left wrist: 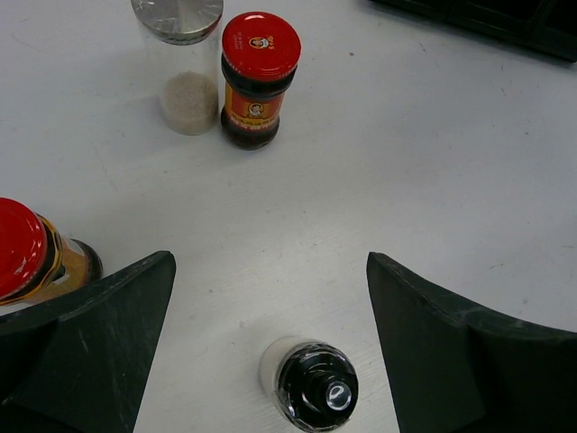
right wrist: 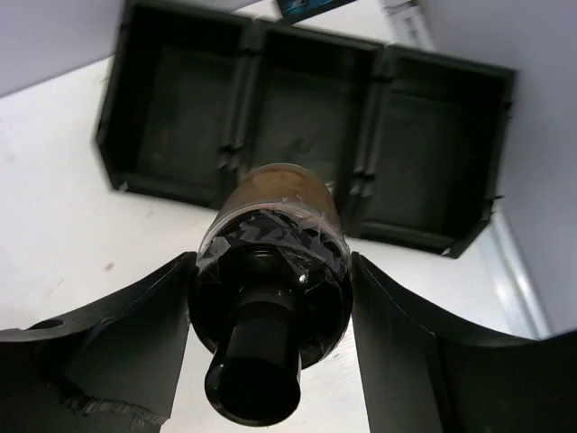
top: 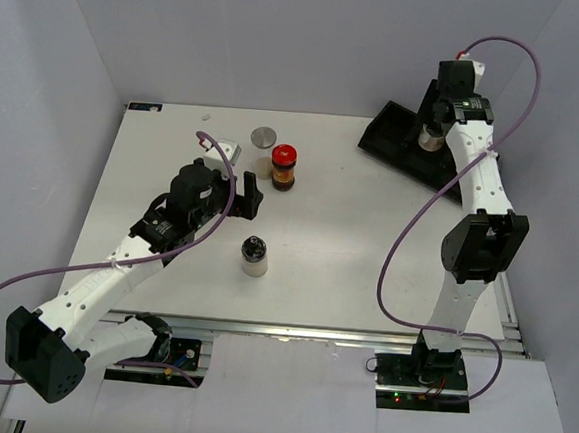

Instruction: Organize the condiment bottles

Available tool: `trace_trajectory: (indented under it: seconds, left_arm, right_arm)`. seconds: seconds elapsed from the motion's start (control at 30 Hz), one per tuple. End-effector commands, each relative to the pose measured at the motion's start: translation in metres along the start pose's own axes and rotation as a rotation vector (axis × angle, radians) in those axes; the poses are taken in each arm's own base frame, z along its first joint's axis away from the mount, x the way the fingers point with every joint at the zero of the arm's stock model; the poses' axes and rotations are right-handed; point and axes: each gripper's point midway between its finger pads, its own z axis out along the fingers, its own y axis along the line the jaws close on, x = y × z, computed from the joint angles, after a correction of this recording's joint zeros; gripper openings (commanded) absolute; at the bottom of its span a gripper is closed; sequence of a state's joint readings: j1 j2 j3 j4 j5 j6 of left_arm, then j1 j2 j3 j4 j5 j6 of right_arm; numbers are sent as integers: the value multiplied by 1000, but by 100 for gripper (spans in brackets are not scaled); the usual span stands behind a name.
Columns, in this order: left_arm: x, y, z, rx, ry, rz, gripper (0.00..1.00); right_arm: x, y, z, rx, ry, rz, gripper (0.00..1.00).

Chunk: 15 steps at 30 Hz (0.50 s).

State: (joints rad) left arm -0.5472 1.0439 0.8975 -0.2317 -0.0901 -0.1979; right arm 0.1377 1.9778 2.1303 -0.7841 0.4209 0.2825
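At the black tray [right wrist: 306,117], right claw [right wrist: 270,262] tight around a black-topped grinder [right wrist: 270,230], base out of sight; left claw [left wrist: 270,262] wide apart.

Your top external view looks down from above and behind the arm bases, far enough back to hold the whole white table [top: 338,240], both arms and the black tray [top: 386,134] at the far right. Your left wrist view looks steeply down from close above the table, between its own fingers [left wrist: 99,343], and shares the black-topped shaker [left wrist: 311,383] and the upright red-capped jar [left wrist: 260,77] with the top view. Your right wrist view sits closest, aimed past its fingers [right wrist: 117,334] and the dark-topped grinder [right wrist: 270,244] between them into the tray's three compartments.
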Motion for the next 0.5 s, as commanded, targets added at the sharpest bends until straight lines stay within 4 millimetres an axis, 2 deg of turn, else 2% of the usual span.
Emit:
trace_trajectory:
  seconds: [0.0,0.07,0.17,0.27,0.47]
  left_arm:
    - [-14,-14,-7,57,-16,-33,98]
    - [-14,-16,-7,69,-11,-35,98]
    - [-17,-13,-9,52,-17,-32,98]
    - [-21,-9,-13,30,-35,-28,98]
    - [-25,-8,-17,29,-56,-26,98]
  right_arm:
    - [-67,-55,4,70,-216,80,8]
    - [-75,-72,12,102,-254,92,8]
    - [-74,-106,32,176,-251,102,8]
    - [-76,-129,45,209,-246,119,8]
    - [-74,-143,76,201,-249,125,8]
